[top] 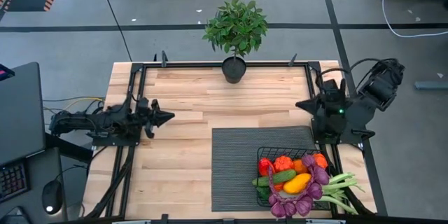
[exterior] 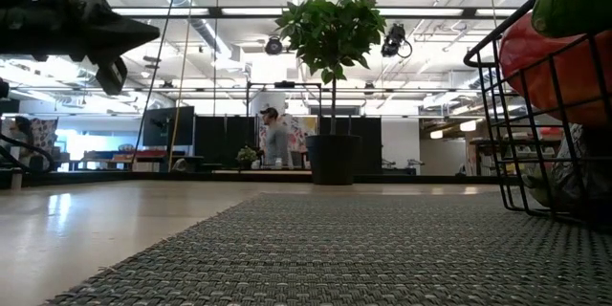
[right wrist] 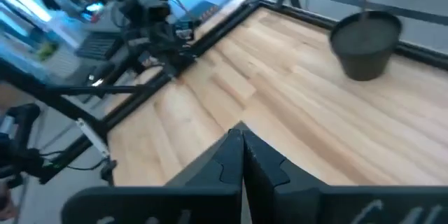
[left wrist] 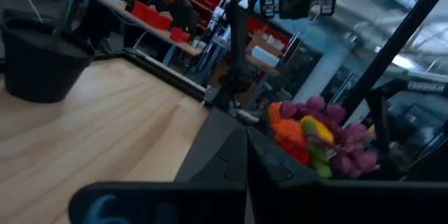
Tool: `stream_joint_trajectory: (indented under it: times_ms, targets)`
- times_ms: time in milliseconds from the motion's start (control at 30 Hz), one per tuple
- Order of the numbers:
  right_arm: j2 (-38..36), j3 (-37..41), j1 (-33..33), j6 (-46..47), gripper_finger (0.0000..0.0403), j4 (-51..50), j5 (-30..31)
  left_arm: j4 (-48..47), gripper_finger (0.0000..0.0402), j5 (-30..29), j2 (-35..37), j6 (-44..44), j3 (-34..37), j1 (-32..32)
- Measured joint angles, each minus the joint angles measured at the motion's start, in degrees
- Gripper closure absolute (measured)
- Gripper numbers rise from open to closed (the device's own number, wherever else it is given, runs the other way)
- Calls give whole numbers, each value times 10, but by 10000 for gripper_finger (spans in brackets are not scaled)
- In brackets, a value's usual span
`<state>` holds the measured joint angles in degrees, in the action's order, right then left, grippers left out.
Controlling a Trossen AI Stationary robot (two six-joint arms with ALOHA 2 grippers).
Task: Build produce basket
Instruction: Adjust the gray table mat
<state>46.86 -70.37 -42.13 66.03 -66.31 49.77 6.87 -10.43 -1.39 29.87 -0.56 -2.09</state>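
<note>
Basket [top: 283, 155] at mat's [top: 234, 168] near-right corner; left gripper [top: 166, 117], right gripper [top: 302, 103] jaws clenched, empty.

Two matte black jointed arms, black cables, wedge-shaped dark tool [top: 168, 117] tips, small green light

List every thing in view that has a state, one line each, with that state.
basket: upright on the mat, heaped with produce.
produce: piled in the basket, green stalks hanging over its right side.
mat: flat on the table, basket on its right part.
potted plant: upright at the table's far edge.
left gripper: shut, empty, at the table's left side.
right gripper: shut, empty, beyond the basket.
</note>
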Motion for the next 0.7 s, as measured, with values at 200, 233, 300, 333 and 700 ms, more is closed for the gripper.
stream_joint_trajectory:
  times_ms: [200,233,300,333,700]
  targets:
    - [-79,171,0,-73,398,229,-7,-33,382,0,-1,-14,0,0]
    - [-96,210,2,-94,398,289,-13,-32,379,0,-1,-14,0,0]
    - [-126,286,14,-142,398,412,-28,-32,373,0,-1,-9,0,0]
    - [-140,323,25,-164,398,469,-41,-32,371,0,-1,-9,0,0]
    - [-176,438,216,-281,400,616,-333,-33,375,0,-1,-8,0,0]
